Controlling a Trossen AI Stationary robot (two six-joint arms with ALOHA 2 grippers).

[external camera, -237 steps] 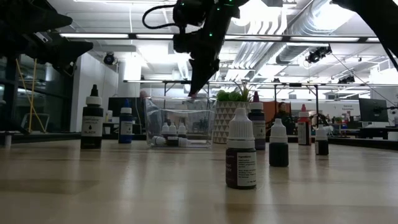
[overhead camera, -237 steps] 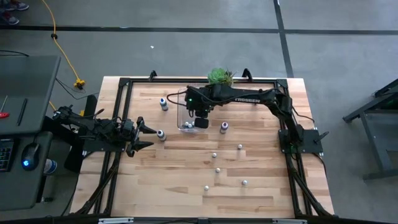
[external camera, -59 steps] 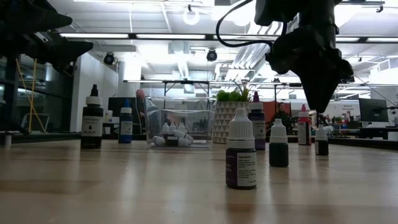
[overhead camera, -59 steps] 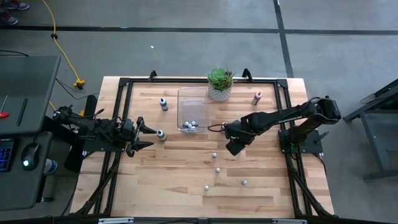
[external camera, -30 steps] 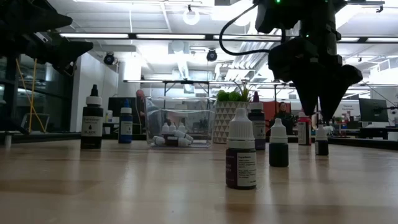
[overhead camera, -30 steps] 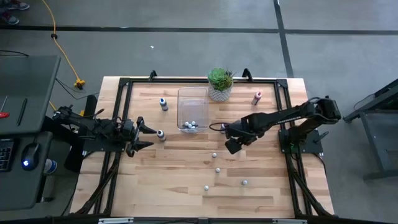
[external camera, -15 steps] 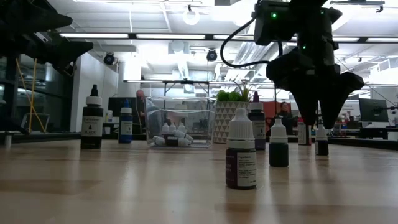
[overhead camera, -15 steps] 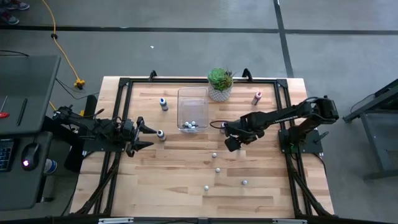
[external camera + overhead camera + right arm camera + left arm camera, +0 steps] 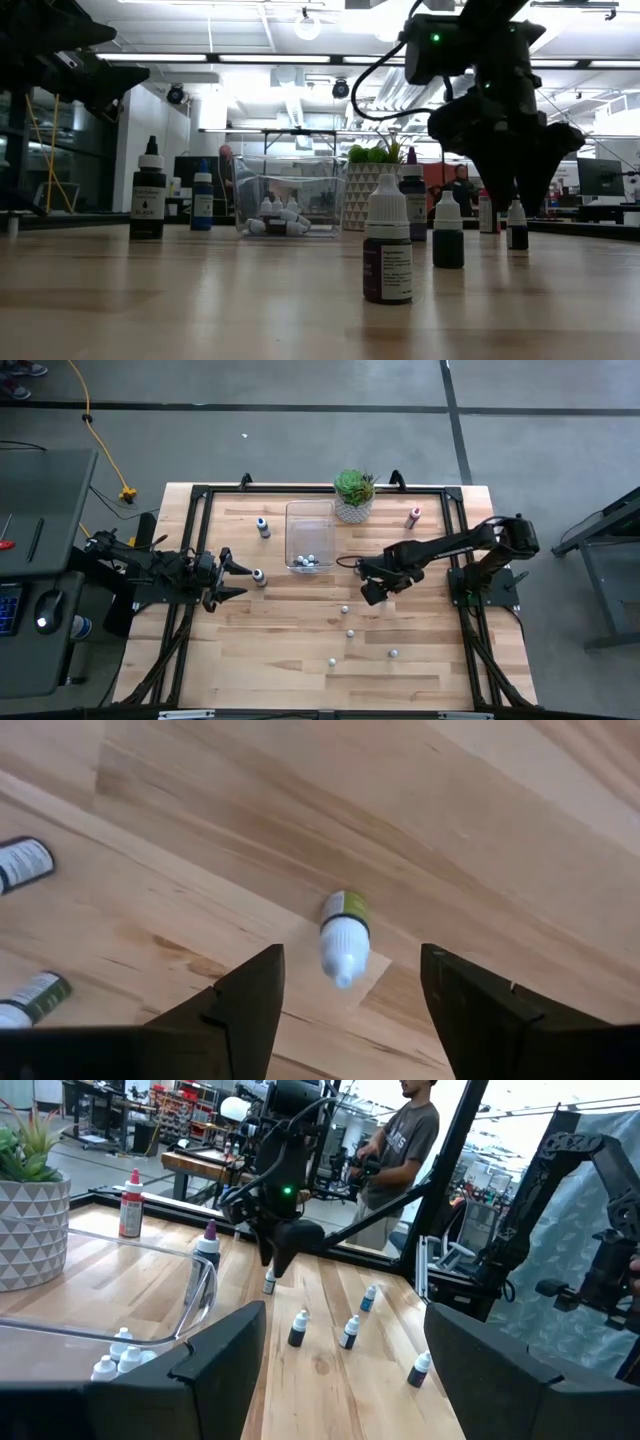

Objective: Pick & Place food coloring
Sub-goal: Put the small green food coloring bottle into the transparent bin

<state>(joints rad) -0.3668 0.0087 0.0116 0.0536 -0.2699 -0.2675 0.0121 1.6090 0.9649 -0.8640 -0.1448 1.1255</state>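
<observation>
We note several limits on what can be seen. In the high view the right gripper (image 9: 371, 592) covers the small white-capped, green-labelled dropper bottle (image 9: 345, 934) under it, so only the right wrist view shows that bottle: upright on the light wooden slatted table (image 9: 300, 640), centred between the two dark fingers (image 9: 240, 1010), not touched. Jaws stand wide apart, nothing held. In the low view the same gripper (image 9: 515, 205) hangs point-down, its tips close over a dark bottle w/ white cap (image 9: 517, 225); whether this is the same bottle we cannot tell. Two more bottles (image 9: 22, 863) are cut off at the wrist picture's edge.

The left gripper (image 9: 235, 579) waits at the table's left side, fingers spread, empty; a black bottle (image 9: 259, 576) stands just beside its tips. In the left wrist view its own fingers (image 9: 222, 1355) hide much of the near table.

The clear rectangular plastic bin (image 9: 308, 520) holds a few whitish bottles (image 9: 308, 560) at its near end; exact count unclear. The green succulent in a white patterned pot (image 9: 353, 495) stands just beside the bin's far right corner. A red bottle (image 9: 414, 517) stands near the far right edge, a blue one (image 9: 263, 526) left of the bin. Loose bottles (image 9: 350, 633) are scattered mid-table, well apart, w/ open wood between them and toward the front edge. A person (image 9: 405, 1135) stands beyond the table, partly behind the frame post.
</observation>
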